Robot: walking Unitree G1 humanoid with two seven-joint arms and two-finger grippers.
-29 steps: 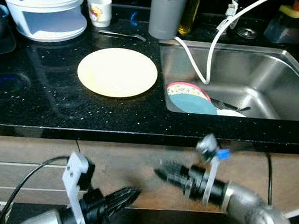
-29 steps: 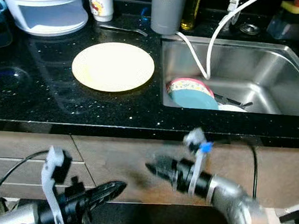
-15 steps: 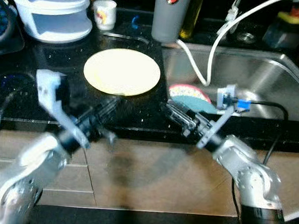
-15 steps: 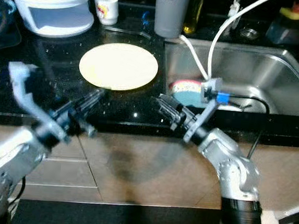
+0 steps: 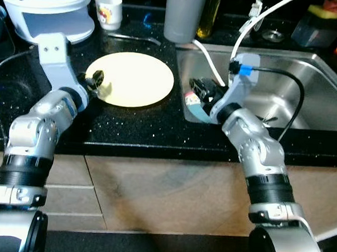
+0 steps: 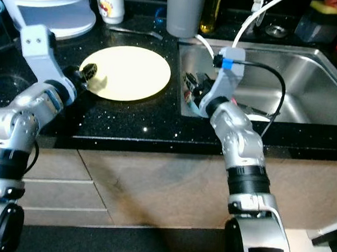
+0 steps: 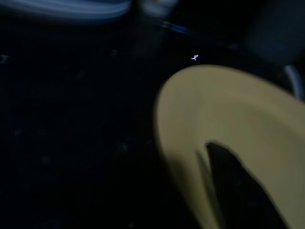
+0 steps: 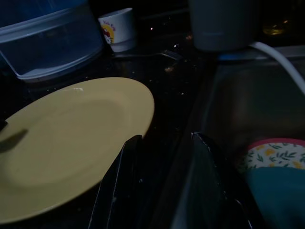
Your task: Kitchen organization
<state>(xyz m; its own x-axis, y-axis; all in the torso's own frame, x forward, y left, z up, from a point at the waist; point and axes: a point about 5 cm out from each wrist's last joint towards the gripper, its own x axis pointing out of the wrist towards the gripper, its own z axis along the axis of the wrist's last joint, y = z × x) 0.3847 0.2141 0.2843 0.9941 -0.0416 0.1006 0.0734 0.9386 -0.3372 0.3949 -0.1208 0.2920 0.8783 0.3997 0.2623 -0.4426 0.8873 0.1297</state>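
A round yellow plate (image 5: 130, 79) lies flat on the black speckled counter (image 5: 51, 116), left of the steel sink (image 5: 313, 85). My left gripper (image 5: 95, 81) hovers at the plate's left rim and casts a shadow on it. My right gripper (image 5: 200, 88) is open over the sink's left edge, pointing toward the plate (image 8: 71, 143), with nothing between its fingers (image 8: 119, 181). In the sink lie a floral-rimmed plate (image 8: 274, 153) and a teal dish (image 8: 281, 195), partly hidden behind my right arm.
At the back of the counter stand stacked clear containers (image 5: 46, 3), a white cup (image 5: 109, 11) and a grey canister (image 5: 181, 12). A metal utensil (image 5: 135, 39) lies behind the plate. A white hose (image 5: 217, 71) drops into the sink. Bottles and a sponge (image 5: 319, 18) stand back right.
Both arms have risen from below the counter edge to counter height. The left now reaches the plate's left rim, the right the sink's left edge. The camera shifted slightly.
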